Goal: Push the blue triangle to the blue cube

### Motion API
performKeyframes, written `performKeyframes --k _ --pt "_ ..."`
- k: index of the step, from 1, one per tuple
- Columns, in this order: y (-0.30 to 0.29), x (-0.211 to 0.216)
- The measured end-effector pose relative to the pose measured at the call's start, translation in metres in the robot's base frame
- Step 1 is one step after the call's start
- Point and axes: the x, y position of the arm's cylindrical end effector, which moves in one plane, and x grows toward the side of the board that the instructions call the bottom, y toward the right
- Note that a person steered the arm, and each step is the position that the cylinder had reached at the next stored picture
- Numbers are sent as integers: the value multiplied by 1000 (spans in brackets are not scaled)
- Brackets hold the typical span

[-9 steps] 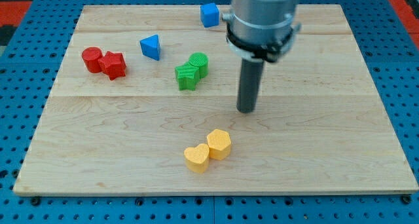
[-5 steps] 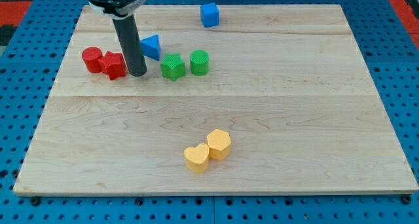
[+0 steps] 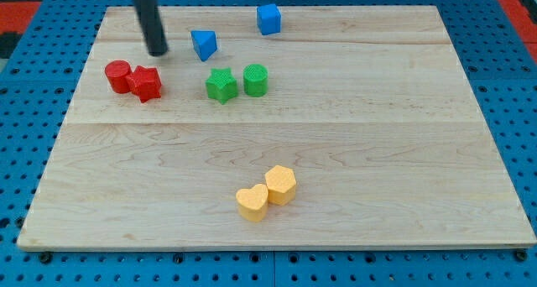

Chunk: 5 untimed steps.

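Note:
The blue triangle (image 3: 204,44) lies near the view's top, left of centre. The blue cube (image 3: 268,19) sits at the top edge of the board, up and to the right of the triangle, with a gap between them. My tip (image 3: 157,51) rests on the board to the left of the blue triangle, apart from it, and just above the red blocks.
A red cylinder (image 3: 117,75) and a red star (image 3: 145,83) touch at the left. A green star (image 3: 221,85) and a green cylinder (image 3: 255,80) sit below the triangle. Two yellow blocks (image 3: 266,193) lie low at centre. The wooden board (image 3: 403,153) rests on blue pegboard.
My tip swept from right of centre to the left, parting the green blocks, then moved up. The blue triangle has shifted up and slightly right, closer to the blue cube.

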Motion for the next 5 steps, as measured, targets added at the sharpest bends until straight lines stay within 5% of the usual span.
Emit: performKeyframes --k 1,5 --pt "78 7" --pt "137 -37"
